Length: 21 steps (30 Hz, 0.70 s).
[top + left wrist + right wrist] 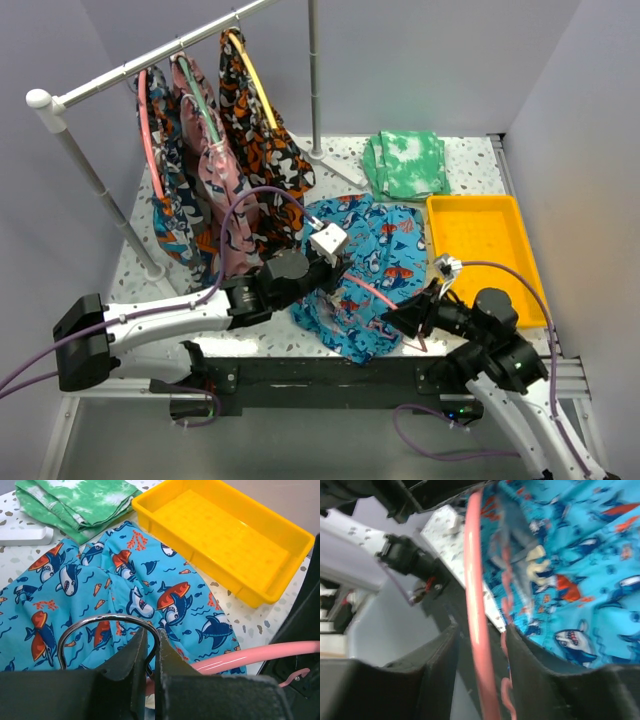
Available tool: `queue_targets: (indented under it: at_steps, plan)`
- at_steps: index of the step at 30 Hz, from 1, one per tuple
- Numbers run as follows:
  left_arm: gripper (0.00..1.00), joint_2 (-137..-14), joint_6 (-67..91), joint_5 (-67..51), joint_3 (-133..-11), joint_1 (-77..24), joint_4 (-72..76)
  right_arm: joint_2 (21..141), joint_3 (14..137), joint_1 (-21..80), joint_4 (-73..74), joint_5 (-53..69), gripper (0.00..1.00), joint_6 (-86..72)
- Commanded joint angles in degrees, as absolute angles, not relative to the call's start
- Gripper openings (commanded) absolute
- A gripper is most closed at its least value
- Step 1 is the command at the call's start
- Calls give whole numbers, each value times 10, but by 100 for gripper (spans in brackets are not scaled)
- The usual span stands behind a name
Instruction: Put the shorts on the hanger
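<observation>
The turquoise shark-print shorts (375, 245) lie crumpled on the table between my two arms, and they also fill the left wrist view (125, 580) and the right wrist view (590, 580). The coral-pink hanger (375, 292) is held in the air above them. My left gripper (338, 272) (151, 635) is shut on the hanger's metal hook (100, 619), with the pink arm (250, 656) running off to the right. My right gripper (402, 318) (480, 630) stands open around the pink arm (475, 580), with a gap on each side.
A yellow tray (480, 255) (260, 597) sits at the right, with nothing in it. Folded green tie-dye cloth (408, 163) (75, 505) lies behind it. A clothes rack (120, 72) at the back left carries several patterned garments (215, 170) on hangers.
</observation>
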<state>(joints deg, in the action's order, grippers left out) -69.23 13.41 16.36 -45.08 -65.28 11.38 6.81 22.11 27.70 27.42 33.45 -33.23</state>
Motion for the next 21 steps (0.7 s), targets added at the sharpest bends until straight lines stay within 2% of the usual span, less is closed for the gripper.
queue_targets:
  at_steps: [1, 2, 5, 8, 10, 14, 19, 21]
  plan:
    - [0, -657, 126, 177, -439, -653, 146, 84, 330, 275, 353, 172, 56, -340]
    - [0, -651, 124, 177, -437, -653, 146, 87, 347, 275, 374, 149, 63, -345]
    - [0, -642, 120, 178, -426, -653, 147, 115, 414, 275, 430, 35, 70, -388]
    - [0, -629, 118, 177, -416, -653, 143, 182, 464, 275, 451, 3, 72, -392]
    - [0, -612, 115, 171, -401, -653, 149, 220, 460, 274, 442, 34, 72, -384]
    - [0, -579, 103, 147, -373, -653, 169, 324, 412, 275, 373, 126, 60, -370]
    - [0, -548, 93, 112, -345, -653, 194, 374, 347, 276, 321, 193, 49, -318]
    - [0, -544, 90, 101, -337, -653, 201, 390, 312, 279, 310, 229, 47, -307]
